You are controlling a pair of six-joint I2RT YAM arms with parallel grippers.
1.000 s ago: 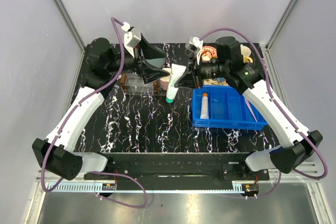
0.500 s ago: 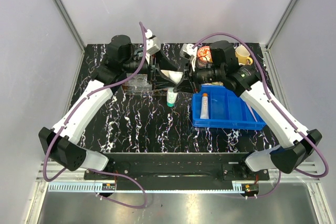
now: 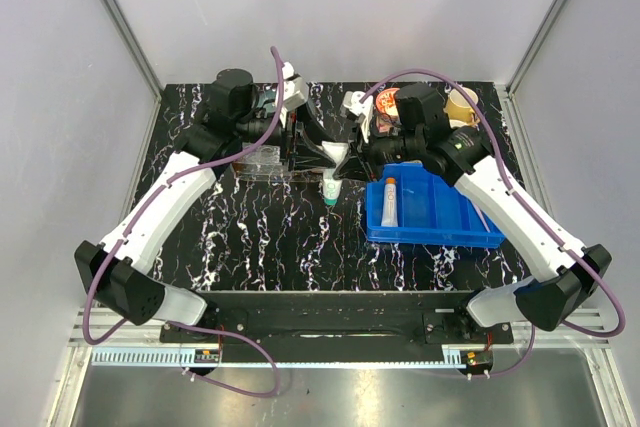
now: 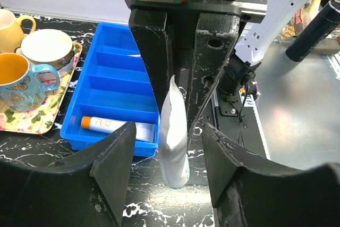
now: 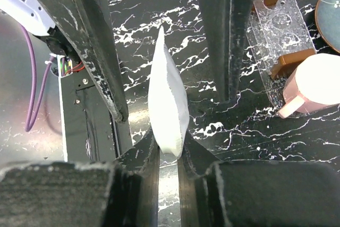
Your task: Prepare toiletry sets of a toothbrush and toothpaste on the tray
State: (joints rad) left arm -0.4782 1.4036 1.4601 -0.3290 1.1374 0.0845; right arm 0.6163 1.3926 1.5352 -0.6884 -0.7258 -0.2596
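Note:
My right gripper [image 3: 347,158] [image 5: 169,150] is shut on the middle of the white toothpaste tube with the teal cap [image 3: 330,188] [image 5: 168,107], which hangs cap down above the table. My left gripper [image 3: 322,154] [image 4: 172,176] is open, one jaw on each side of this tube [image 4: 175,136], not touching it. The orange-capped tube [image 3: 389,202] [image 4: 114,126] lies in the blue bin [image 3: 440,232]. A pale-pink toothbrush [image 3: 478,211] lies at the bin's right end. The clear tray [image 3: 255,159] [image 5: 279,30] with brown ends sits behind my left gripper, partly hidden.
A patterned tray [image 4: 26,123] with several mugs stands at the back right. A pink mug [image 5: 313,86] and a dark plate [image 5: 330,3] stand next to the clear tray. The blue bin [image 4: 114,86] has several compartments.
My left arm has swung right and brought its open jaws around the hanging tube. My right gripper has shifted slightly down with the tube.

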